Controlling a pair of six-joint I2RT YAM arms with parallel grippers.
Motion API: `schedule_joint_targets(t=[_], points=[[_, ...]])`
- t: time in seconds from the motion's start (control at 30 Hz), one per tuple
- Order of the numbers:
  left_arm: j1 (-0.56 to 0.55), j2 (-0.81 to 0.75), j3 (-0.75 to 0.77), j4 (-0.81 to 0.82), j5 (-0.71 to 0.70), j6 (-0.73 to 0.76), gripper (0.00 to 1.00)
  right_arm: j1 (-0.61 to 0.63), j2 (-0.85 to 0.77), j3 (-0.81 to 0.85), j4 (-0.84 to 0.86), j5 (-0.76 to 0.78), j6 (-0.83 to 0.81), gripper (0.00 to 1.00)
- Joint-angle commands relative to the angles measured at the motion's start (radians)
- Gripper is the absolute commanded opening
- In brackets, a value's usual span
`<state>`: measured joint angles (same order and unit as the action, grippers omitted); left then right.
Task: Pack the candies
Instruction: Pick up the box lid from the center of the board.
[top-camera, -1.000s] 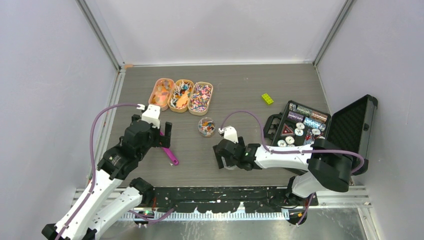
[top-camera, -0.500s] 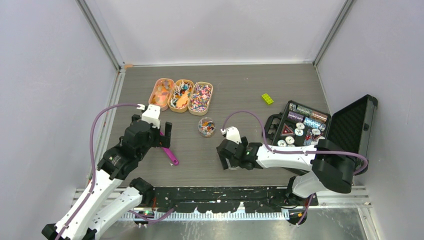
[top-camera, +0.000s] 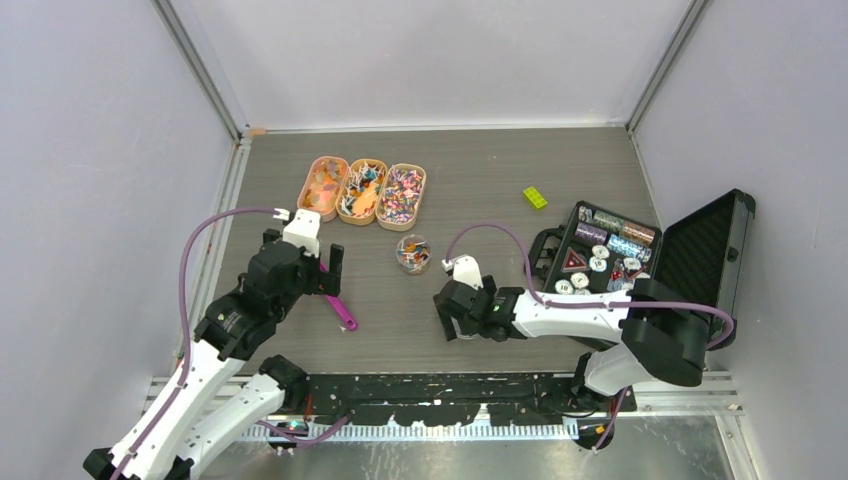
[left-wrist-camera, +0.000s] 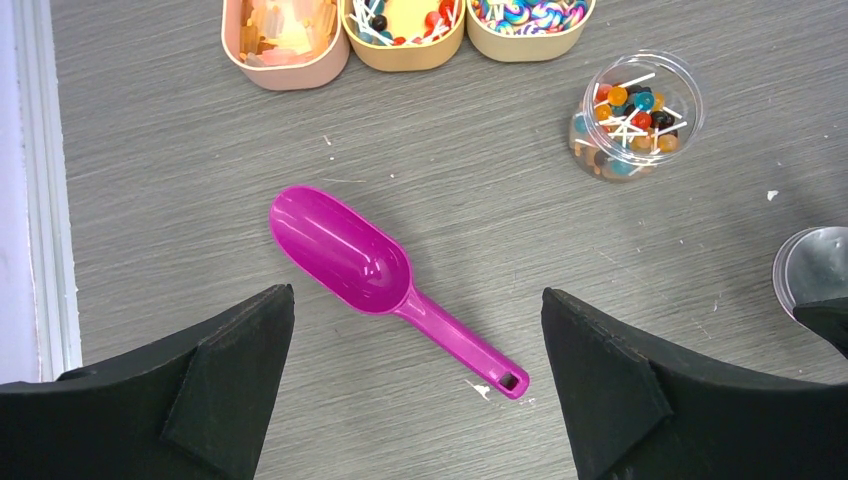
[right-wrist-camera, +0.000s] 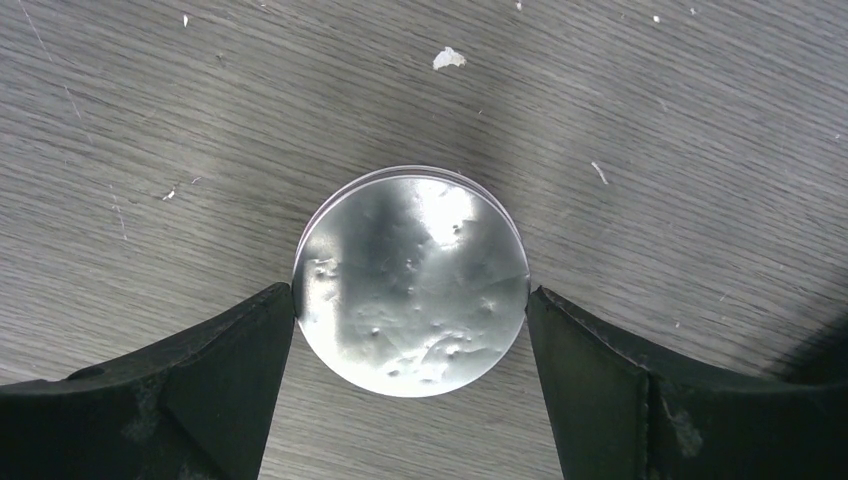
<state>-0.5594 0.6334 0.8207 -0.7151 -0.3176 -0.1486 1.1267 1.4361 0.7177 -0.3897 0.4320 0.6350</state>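
Observation:
The candies lie in three oval trays at the back: orange ones (top-camera: 323, 187), mixed ones (top-camera: 361, 191) and pink-blue ones (top-camera: 401, 196). A clear round jar (top-camera: 412, 253) (left-wrist-camera: 625, 115) holds more candies. A magenta scoop (left-wrist-camera: 345, 255) (top-camera: 340, 310) lies flat on the table. My left gripper (left-wrist-camera: 417, 292) (top-camera: 318, 275) is open and hovers over it, the handle between its fingers. My right gripper (right-wrist-camera: 410, 300) (top-camera: 455, 318) is shut on a round silver lid (right-wrist-camera: 412, 280), both fingertips against its rim, near the table front of the jar.
A yellow-green toy brick (top-camera: 534, 197) lies at the back right. An open black case (top-camera: 700, 250) with poker chips stands at the right edge. The grey walls close in the table on three sides. The lid's edge shows in the left wrist view (left-wrist-camera: 808, 262).
My right gripper has shifted slightly right, over the lid, which the top view now hides. The left arm and scoop have not moved.

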Motion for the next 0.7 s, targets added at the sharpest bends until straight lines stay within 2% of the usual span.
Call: schedule_joint_targets(t=[0.0, 0.17, 0.4, 0.5, 0.67], points=[[0.006, -0.009, 0.008, 0.028, 0.008, 0.011, 0.95, 0.006, 0.009, 0.001, 0.015, 0.022, 0.015, 0.88], [0.006, -0.023, 0.01, 0.03, -0.002, 0.011, 0.94, 0.007, -0.016, 0.03, -0.006, 0.017, -0.009, 0.83], [0.006, -0.066, -0.003, 0.043, -0.024, 0.011, 0.94, 0.007, -0.051, 0.064, -0.035, 0.018, -0.022, 0.81], [0.006, -0.075, -0.005, 0.045, -0.025, 0.011, 0.94, 0.006, -0.05, 0.061, -0.046, 0.039, -0.008, 0.87], [0.006, -0.076, -0.006, 0.045, -0.022, 0.012, 0.94, 0.005, -0.042, 0.032, -0.028, 0.034, 0.007, 0.88]])
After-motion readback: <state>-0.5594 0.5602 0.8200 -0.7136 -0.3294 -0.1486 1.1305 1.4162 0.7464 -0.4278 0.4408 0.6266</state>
